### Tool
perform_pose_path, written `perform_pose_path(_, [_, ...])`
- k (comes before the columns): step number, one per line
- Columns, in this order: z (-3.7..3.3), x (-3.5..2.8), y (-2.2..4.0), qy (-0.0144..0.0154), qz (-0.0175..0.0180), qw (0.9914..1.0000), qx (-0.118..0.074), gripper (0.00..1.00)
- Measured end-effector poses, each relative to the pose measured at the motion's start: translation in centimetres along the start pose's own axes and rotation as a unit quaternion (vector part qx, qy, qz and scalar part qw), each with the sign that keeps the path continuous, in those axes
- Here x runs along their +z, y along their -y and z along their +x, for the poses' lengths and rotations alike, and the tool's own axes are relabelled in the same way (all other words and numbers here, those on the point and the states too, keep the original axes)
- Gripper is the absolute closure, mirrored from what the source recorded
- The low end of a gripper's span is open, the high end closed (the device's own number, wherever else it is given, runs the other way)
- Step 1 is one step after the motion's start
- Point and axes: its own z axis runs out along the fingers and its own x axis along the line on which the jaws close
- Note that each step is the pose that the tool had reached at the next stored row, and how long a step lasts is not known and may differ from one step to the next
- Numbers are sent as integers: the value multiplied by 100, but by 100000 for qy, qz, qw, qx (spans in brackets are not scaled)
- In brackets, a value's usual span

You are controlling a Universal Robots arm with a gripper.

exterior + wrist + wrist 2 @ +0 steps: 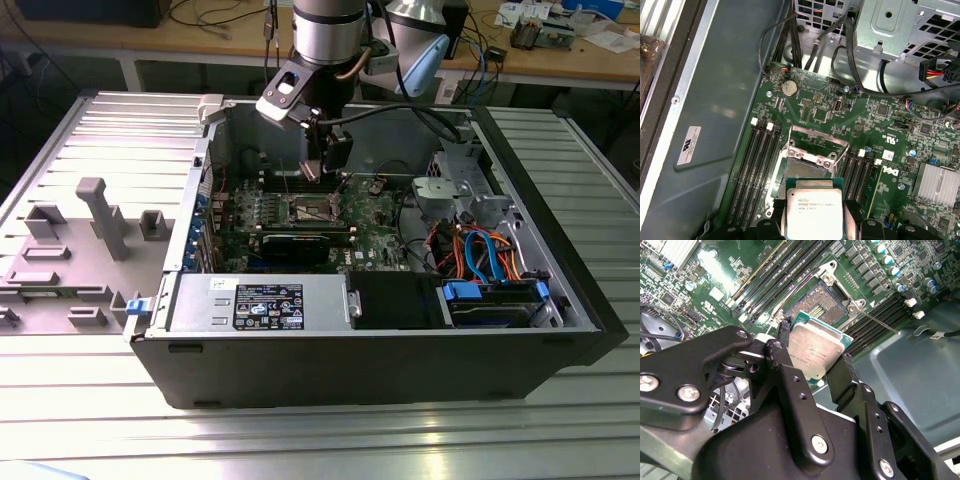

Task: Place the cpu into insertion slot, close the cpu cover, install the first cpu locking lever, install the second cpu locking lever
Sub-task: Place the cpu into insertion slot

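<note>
The arm reaches straight down from above into an open computer case that lies on its side on a ridged metal bench. Its silver wrist section stands upright and its black head points down over the middle of the green board. In the second wrist view the pincer is clamped on the cpu, with one black finger on each of two opposite edges and the chip's silver-grey top facing the camera. The cpu hangs just above the slot and apart from it. It sits partly over one edge, and the slot's brownish-gold centre is bare and in plain sight. In the first wrist view the cover, a thin silver frame, stands raised off the slot on the side away from the held chip. A thin metal lever angles out from one corner of the slot across the board. Long black memory sockets run along both sides of the slot. In the exterior view a grey fixture plate lies on the bench beside the case, on that view's left.
</note>
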Motion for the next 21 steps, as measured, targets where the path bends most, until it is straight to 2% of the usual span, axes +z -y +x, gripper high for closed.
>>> perform_pose_path(21, [0, 3, 0, 43, -19, 99995, 1019, 45])
